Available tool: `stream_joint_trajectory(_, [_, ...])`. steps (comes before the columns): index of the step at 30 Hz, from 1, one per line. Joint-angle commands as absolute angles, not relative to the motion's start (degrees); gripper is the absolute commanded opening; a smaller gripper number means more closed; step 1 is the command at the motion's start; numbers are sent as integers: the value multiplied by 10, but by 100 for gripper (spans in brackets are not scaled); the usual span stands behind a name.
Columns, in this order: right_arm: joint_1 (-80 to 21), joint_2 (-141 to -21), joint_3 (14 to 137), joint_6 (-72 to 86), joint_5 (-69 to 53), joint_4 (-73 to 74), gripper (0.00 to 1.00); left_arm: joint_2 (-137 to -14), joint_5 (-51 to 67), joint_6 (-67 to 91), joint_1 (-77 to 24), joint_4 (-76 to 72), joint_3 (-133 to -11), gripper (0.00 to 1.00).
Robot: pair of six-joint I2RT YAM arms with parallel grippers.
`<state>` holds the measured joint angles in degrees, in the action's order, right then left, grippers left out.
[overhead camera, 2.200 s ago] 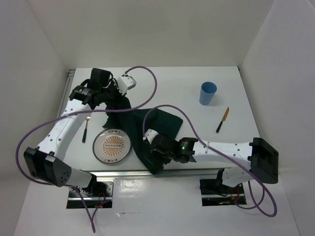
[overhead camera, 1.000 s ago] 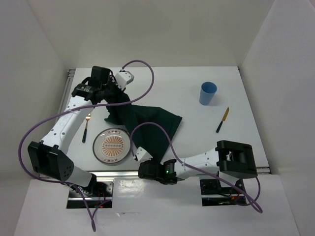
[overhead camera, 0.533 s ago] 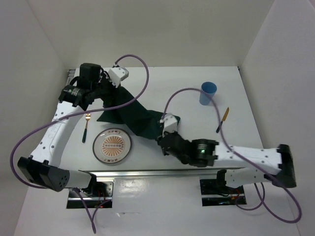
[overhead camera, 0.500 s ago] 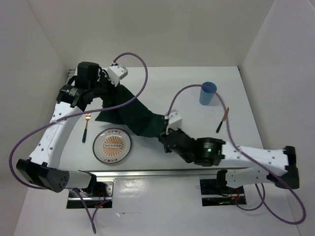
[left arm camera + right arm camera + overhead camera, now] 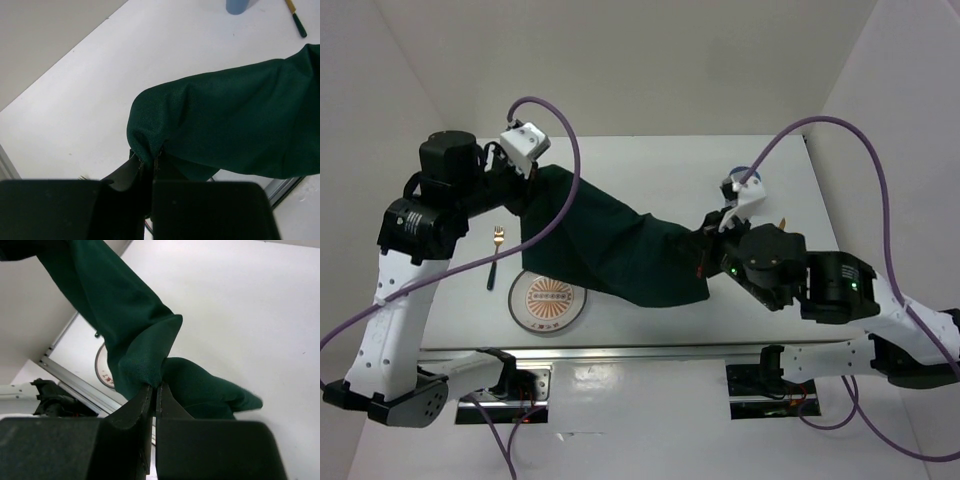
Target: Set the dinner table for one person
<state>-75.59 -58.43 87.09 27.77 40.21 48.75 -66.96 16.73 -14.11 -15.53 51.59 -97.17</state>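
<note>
Plainly, the dark green woven cloth point(image 5: 610, 250) hangs in the air between the two arms. Its long axis runs from the far-left corner of the large flat white worktop with aluminium rails point(image 5: 650, 165) toward the near edge, right of centre. The left arm's fingers point(image 5: 127, 172) are pinched fully closed on a bunched corner at the far-left end. The right arm's fingers point(image 5: 135, 407) are likewise clamped tight on a folded corner at the near-right end. Each arm therefore owns one end. Laying the cloth flat would, I judge, turn on lowering both ends together, with that diagonal swung square to the near edge. The fabric looks soft, matte and twill-like, and it sags in a belly between the two grips. From above, that belly overlaps the far rim of the round white plate with an orange pattern point(image 5: 545, 300) by the near-left edge. Whether it touches the plate I cannot tell. A gold fork with a dark handle point(image 5: 494, 260) lies just left of the cloth.
</note>
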Motion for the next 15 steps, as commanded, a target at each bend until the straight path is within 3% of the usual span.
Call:
stream_joint_trajectory(1, [-758,-547,881,278,407,468,0,-661,163,-69,-149,482,-966,0])
stream_joint_trajectory(7, [-758,-563,851,353,464,539,0,-760,79,-9,-149,490,-947,0])
stream_joint_trajectory(15, [-758,-671,813,387,445,582,0,-802,78,8,-149,406,-862,0])
